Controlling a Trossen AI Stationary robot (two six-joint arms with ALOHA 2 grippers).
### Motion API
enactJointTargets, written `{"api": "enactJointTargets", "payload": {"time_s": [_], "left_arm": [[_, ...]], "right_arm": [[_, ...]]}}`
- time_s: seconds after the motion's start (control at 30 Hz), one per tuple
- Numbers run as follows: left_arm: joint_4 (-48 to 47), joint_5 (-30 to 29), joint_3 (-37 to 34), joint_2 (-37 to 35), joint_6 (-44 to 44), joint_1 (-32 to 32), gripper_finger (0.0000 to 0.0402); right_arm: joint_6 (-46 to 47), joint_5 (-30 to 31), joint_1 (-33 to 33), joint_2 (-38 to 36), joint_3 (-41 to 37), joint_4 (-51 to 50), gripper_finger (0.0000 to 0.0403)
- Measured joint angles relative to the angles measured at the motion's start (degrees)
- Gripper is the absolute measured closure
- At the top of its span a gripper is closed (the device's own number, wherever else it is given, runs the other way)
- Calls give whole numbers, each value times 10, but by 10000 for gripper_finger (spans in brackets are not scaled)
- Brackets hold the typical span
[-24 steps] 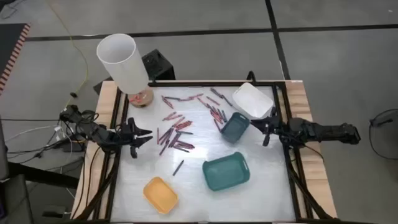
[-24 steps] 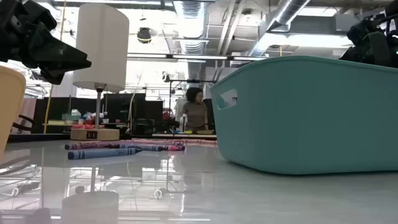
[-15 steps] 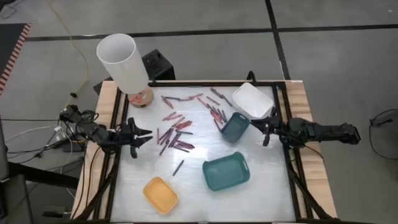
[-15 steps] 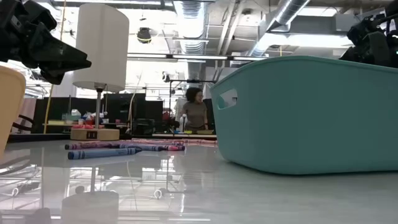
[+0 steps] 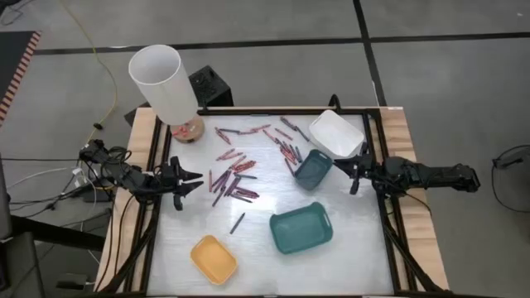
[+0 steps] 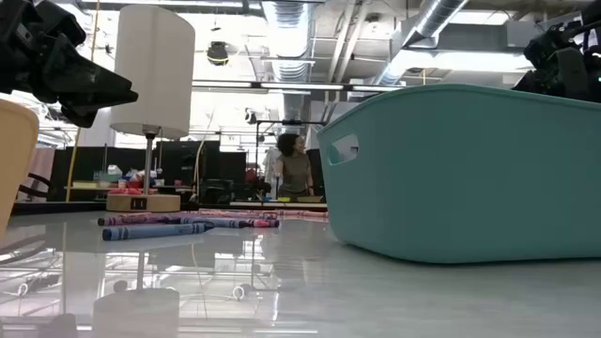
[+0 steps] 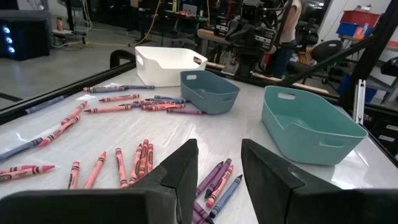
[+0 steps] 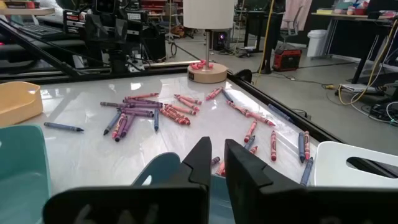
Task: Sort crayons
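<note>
1. Looking down from above, you see the glossy white table (image 5: 348, 265), square, with a dark frame and pale wooden side rails; every place below is given from the large teal tray.
2. Your lamp (image 5: 162, 83), a tall white cylindrical shade on a round wooden base, stands at the far-left corner, well apart from that tray.
3. Your left arm reaches in from the left edge, its left gripper (image 5: 192, 183) above the table just left of the crayon heap, well left of the tray. In its wrist view the two dark, smooth fingers (image 7: 180, 168) stand partly apart with nothing between them.
4. Your right arm comes in from the right edge; the right gripper (image 5: 354, 172) hovers beyond the tray, just right of the small teal tray. Its fingers (image 8: 202, 158) are nearly together, a narrow gap showing, and hold nothing.
5. Your large teal tray (image 5: 300, 227) is a smooth rounded plastic rectangle with a handle slot, sitting right of the table's middle on the near half.
6. Your white tray (image 5: 335, 132), squarish plastic, sits at the far-right corner beyond it.
7. Your small teal tray (image 5: 313, 168), darker and rounded, lies between the two, touching the white one's corner as far as you can tell.
8. Your yellow tray (image 5: 214, 258), a shallow rounded one, sits to the near left.
9. Your crayons (image 5: 232, 184), thin paper-wrapped sticks in red, pink, purple and blue-grey, lie scattered left of and beyond the tray; one dark crayon (image 5: 237, 222) lies alone just to its left.
</note>
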Motion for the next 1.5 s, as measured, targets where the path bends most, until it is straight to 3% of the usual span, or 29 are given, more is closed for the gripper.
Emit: {"api": "enactJointTargets", "payload": {"time_s": [0.7,0.77,0.93,1.0,1.17,1.5], "left_arm": [[0,0,0,0,0,0,290],[0,0,0,0,0,0,290],[0,0,0,0,0,0,290],[2,0,0,0,-1,0,290],[22,-1,-3,0,-1,0,290],[63,-70,-2,0,-4,0,290]], "right_arm": [[-7,1,0,0,0,5,347],[-1,6,-4,0,-2,27,347],[186,5,-4,0,-3,124,347],[215,6,-5,0,-3,156,347],[223,6,-8,0,-2,213,347],[208,65,-8,2,-1,290,347]]}}
